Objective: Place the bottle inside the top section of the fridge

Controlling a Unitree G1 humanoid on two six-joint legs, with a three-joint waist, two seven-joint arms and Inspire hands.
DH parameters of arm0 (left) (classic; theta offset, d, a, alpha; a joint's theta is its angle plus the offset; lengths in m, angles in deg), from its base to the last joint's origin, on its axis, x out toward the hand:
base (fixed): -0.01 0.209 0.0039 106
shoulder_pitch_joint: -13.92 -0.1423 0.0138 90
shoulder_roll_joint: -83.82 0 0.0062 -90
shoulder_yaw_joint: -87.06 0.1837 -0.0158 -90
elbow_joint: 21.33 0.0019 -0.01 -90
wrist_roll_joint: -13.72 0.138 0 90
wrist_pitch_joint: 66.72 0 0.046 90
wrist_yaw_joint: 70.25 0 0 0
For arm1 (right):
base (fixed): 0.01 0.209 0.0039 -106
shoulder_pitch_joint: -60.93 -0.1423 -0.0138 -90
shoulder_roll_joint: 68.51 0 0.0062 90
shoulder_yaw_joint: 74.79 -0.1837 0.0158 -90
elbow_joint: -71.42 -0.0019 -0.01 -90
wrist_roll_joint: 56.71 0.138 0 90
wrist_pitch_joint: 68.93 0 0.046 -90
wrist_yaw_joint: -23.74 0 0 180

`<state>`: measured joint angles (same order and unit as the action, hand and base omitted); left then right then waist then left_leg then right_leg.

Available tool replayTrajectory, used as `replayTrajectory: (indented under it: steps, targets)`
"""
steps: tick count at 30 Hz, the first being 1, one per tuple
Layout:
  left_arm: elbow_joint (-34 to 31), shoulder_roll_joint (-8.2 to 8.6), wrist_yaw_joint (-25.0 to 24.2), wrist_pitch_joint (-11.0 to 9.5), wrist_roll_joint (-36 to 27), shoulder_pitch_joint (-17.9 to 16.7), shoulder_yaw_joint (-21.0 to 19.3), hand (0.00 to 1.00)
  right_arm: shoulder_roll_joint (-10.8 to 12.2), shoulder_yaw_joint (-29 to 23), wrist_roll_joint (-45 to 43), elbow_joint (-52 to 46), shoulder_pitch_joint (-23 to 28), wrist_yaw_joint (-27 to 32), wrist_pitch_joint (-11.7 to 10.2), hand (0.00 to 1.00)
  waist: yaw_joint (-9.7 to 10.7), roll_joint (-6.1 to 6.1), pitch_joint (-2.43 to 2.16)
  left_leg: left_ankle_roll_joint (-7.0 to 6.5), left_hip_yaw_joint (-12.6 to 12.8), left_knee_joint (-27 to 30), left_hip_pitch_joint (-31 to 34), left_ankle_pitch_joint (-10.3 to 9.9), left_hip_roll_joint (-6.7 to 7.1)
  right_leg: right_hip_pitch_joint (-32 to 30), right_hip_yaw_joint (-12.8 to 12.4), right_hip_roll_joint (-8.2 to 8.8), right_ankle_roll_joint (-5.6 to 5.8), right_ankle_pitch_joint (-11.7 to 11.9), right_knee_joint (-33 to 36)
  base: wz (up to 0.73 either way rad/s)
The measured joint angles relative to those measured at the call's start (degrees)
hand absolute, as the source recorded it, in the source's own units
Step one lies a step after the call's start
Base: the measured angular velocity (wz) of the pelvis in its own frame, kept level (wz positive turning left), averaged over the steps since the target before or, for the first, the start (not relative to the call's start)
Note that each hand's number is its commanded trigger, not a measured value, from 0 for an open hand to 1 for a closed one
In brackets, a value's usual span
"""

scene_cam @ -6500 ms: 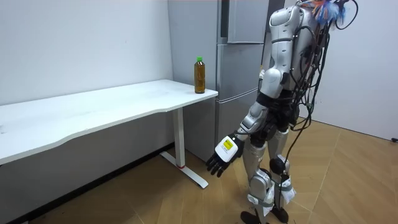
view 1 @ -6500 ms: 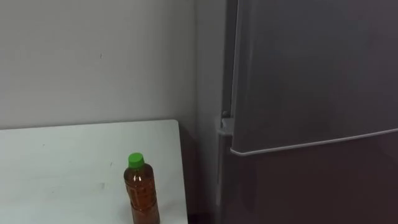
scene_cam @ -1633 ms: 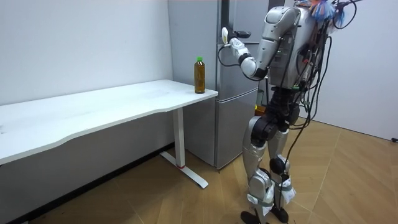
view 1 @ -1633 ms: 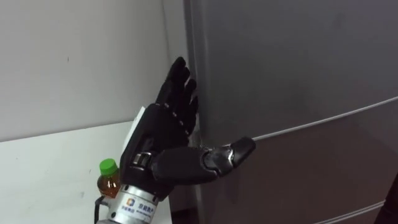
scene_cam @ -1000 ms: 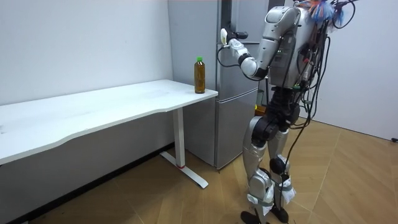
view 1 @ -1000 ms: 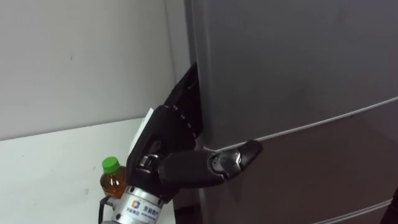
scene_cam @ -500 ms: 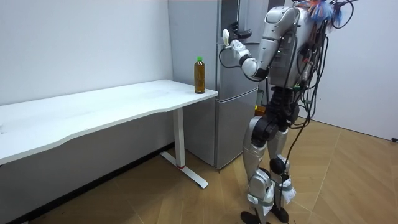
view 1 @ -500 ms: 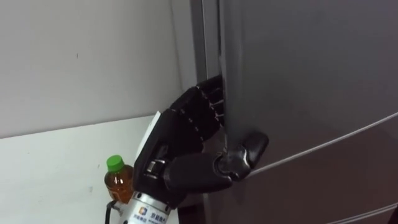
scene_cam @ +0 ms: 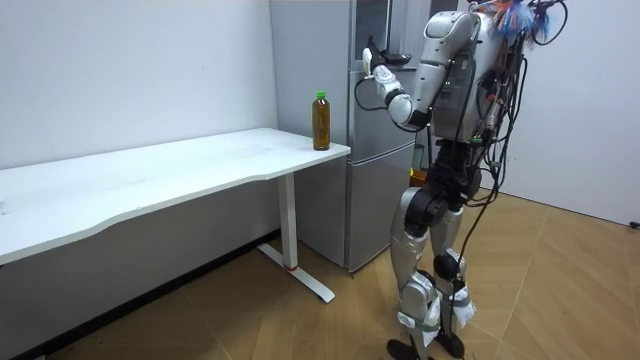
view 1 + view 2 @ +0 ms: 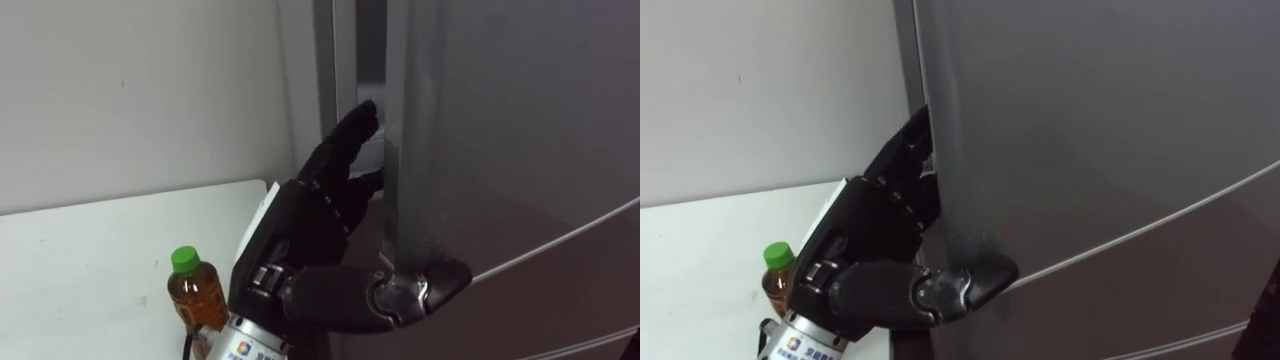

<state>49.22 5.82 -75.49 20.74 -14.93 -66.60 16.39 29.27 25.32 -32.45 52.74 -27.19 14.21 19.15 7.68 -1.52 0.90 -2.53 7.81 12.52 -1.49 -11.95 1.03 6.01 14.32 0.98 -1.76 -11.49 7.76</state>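
1. Left robot hand (image 10: 300,235) is raised at the edge of the upper fridge door (image 10: 500,150). Its fingers (image 10: 350,135) reach nearly straight into the gap behind that edge, and the thumb (image 10: 432,284) lies across the door's front.
2. That door stands slightly ajar.
3. The bottle (image 10: 197,295), with a green cap and amber drink, stands upright on the white counter (image 10: 90,250), at the corner nearest the fridge.
4. The print on the bottle is too small to read.

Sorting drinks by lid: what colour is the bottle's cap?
The cap is green, clearest in the left eye view.
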Motion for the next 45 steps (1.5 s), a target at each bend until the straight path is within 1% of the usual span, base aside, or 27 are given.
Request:
replayTrajectory:
  steps: [2,4,5,18,20,22,23,27,29,30,31,33,36,38,39,40,41,42,43,45]
  targets:
    - [0.0,-0.01,0.0,0.0,0.0,0.0,0.1,0.00,0.0,0.0,0.0,0.0,-0.1,0.0,0.0,0.00,0.0,-0.05,-0.03,0.00,0.0,0.0,0.0,0.0,0.00,0.0,0.0,0.01,0.00,0.0,0.0,0.00]
    - [0.0,0.00,0.0,0.0,0.0,0.0,0.3,0.00,0.0,0.0,0.0,0.0,-0.1,0.1,0.0,0.00,0.0,-0.41,-0.27,0.00,0.0,0.1,0.0,0.0,0.00,0.0,0.0,0.02,0.00,0.0,0.0,0.00]
    - [0.0,0.00,0.0,0.0,0.0,0.0,0.3,0.00,0.0,0.0,0.0,0.0,-0.1,0.1,0.0,0.00,0.0,-0.46,-0.30,-0.01,0.0,0.1,0.0,0.0,0.00,0.0,0.0,0.02,0.00,0.0,0.0,0.00]
    - [0.0,-0.02,0.0,0.0,0.0,0.0,0.8,0.00,0.0,0.0,-0.1,0.0,-0.3,0.2,0.0,0.00,0.2,-0.50,-0.31,-0.02,0.0,0.1,0.0,0.0,0.00,0.1,0.0,0.02,0.02,0.0,0.1,0.00]
    - [0.0,-0.02,0.0,0.0,0.0,0.0,0.9,0.00,0.0,0.2,0.0,0.0,-0.4,0.2,0.0,0.00,0.2,-0.28,-0.15,-0.02,0.0,0.1,0.0,0.0,0.00,0.1,-0.1,0.00,0.02,0.0,0.1,0.00]
    - [0.0,0.13,0.0,0.0,0.0,0.0,1.0,0.00,-0.1,0.5,0.0,0.0,-0.5,0.3,0.1,0.00,0.2,-0.29,-0.15,-0.02,0.0,0.2,0.4,0.0,0.00,-0.3,-0.2,0.01,0.02,0.0,0.1,0.00]
    - [0.0,0.18,0.0,0.0,-0.1,0.0,1.1,0.00,-0.1,0.6,0.0,-0.1,-0.5,0.4,0.1,0.00,0.2,-0.41,-0.22,-0.03,0.0,0.2,0.5,0.0,0.00,-0.4,-0.2,0.02,0.02,0.0,0.1,0.00]
    - [-0.1,0.34,0.0,0.1,-1.2,0.0,1.2,0.00,-0.5,1.8,0.0,-0.1,-0.7,1.0,0.2,0.00,0.3,-0.48,-0.29,-0.18,1.7,0.2,0.9,0.1,-0.23,-1.1,-0.2,0.17,0.02,0.0,0.9,-0.02]
    - [-0.1,0.33,0.0,0.1,-1.2,0.0,1.2,0.00,-0.5,2.1,0.1,-0.1,-0.8,1.3,0.2,0.00,0.4,-0.47,-0.32,-0.19,1.9,0.2,0.8,0.1,-0.23,-1.1,-0.2,0.25,0.04,0.0,0.9,0.00]
    - [-0.1,0.33,0.0,0.1,-1.2,0.0,1.2,0.00,-0.5,2.1,0.1,-0.1,-0.8,1.4,0.2,0.00,0.4,-0.02,-0.04,-0.23,2.5,0.2,0.8,0.1,-0.26,-1.1,-0.3,0.31,0.06,0.0,1.0,0.00]
    - [-0.1,0.31,0.0,0.1,-1.2,0.0,1.2,0.00,-0.5,2.1,0.1,-0.1,-0.8,1.4,0.2,0.00,0.5,-0.12,-0.10,-0.28,3.0,0.2,0.7,0.2,-0.31,-1.2,-0.3,0.39,0.10,0.0,1.0,-0.03]
    - [-0.1,0.31,0.0,0.1,-1.2,0.0,1.2,0.00,-0.5,2.1,0.2,-0.3,-0.8,1.5,0.2,0.00,0.6,0.02,-0.02,-0.30,3.2,0.2,0.8,0.2,-0.31,-1.3,-0.3,0.48,0.17,0.0,1.0,-0.03]
    - [-0.1,0.31,0.0,0.3,-1.1,0.0,1.3,0.00,-0.5,2.1,0.8,-0.4,-0.7,2.1,0.2,0.00,0.9,0.11,-0.02,-0.32,3.2,0.2,0.8,0.2,-0.27,-1.4,-0.6,0.48,0.27,0.0,1.1,0.00]
    - [-0.1,0.30,0.0,0.4,-1.2,0.0,1.3,0.00,-0.5,2.1,1.0,-0.5,-0.7,2.6,0.2,0.00,1.2,0.15,-0.05,-0.39,3.3,0.1,0.8,0.2,-0.27,-1.4,-0.7,0.47,0.32,0.0,1.1,0.00]
    - [-0.1,0.30,0.0,0.4,-1.1,0.0,1.3,0.00,-0.6,2.0,1.0,-0.5,-0.7,2.6,0.2,0.00,1.3,0.16,-0.07,-0.44,3.8,0.1,0.8,0.2,-0.30,-1.4,-0.9,0.45,0.37,0.0,1.1,-0.04]
    - [-0.1,0.30,0.0,0.4,-1.1,0.0,1.3,0.00,-0.7,2.0,1.1,-0.4,-0.7,2.6,0.2,0.00,1.3,-0.12,-0.25,-0.45,4.3,0.1,0.7,0.2,-0.35,-1.5,-1.2,0.42,0.44,0.1,1.1,-0.05]
    - [0.0,0.30,0.0,0.4,-1.1,0.0,1.3,0.00,-0.7,2.0,1.3,-0.4,-0.7,2.5,0.2,0.00,1.3,-0.01,-0.19,-0.47,4.3,0.1,0.7,0.2,-0.35,-1.5,-1.3,0.42,0.48,0.1,1.1,-0.07]
    - [0.0,0.30,0.0,0.5,-1.1,0.0,1.3,0.00,-0.8,2.0,2.1,-0.3,-0.7,2.4,0.2,0.00,1.4,-0.13,-0.26,-0.52,4.4,0.1,0.6,0.2,-0.34,-1.5,-1.6,0.43,0.55,0.2,1.1,-0.06]
    - [0.0,0.28,0.0,0.6,-1.1,0.0,1.3,0.00,-0.9,1.9,2.6,0.0,-0.6,2.2,0.2,0.00,1.5,-0.03,-0.20,-0.58,4.5,0.1,0.6,0.1,-0.32,-1.5,-1.7,0.47,0.62,0.3,1.1,-0.06]
    - [0.0,0.27,0.0,0.7,-1.1,0.0,1.3,0.00,-0.9,1.5,3.7,0.0,-0.4,1.8,0.2,0.00,1.8,-0.28,-0.36,-0.82,4.6,0.1,0.5,0.0,-0.31,-1.4,-1.8,0.47,0.71,0.4,1.0,-0.04]
